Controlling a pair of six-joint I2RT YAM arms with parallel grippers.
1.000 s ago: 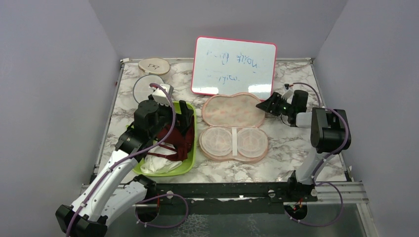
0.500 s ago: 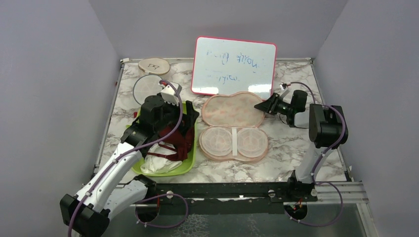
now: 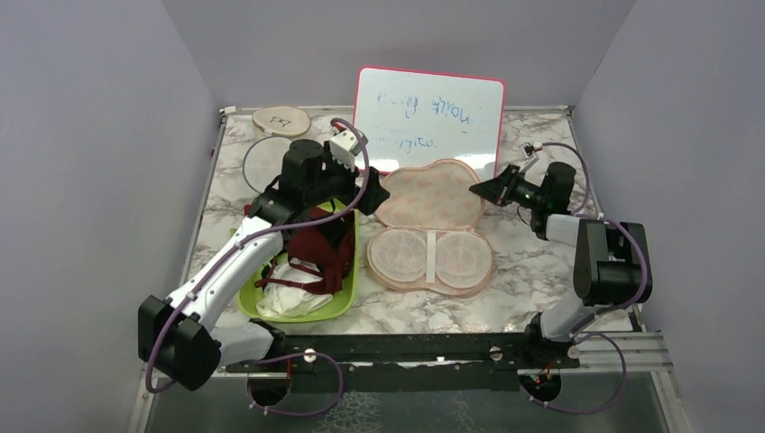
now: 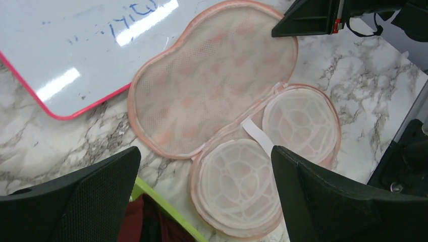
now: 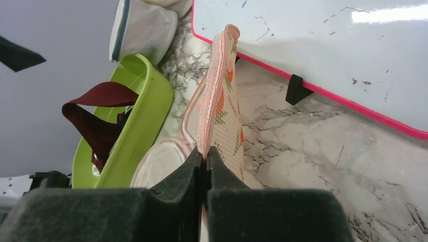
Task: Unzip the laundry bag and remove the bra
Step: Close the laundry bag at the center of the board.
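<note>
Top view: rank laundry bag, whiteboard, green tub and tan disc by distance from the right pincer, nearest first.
1. laundry bag: its flap edge is clamped in the right pincer.
2. whiteboard: just behind the pincer.
3. green tub: across on the left side.
4. tan disc: far back-left corner.

Quick tally: one laundry bag [image 3: 428, 194], one bra [image 3: 320, 253], one green tub [image 3: 245, 296], one white cloth bundle [image 3: 284, 299] and one whiteboard [image 3: 428, 117] are counted. Two round discs [image 3: 281, 119] are seen far left, and two mesh cups [image 3: 403, 255] are spotted inside the bag.
</note>
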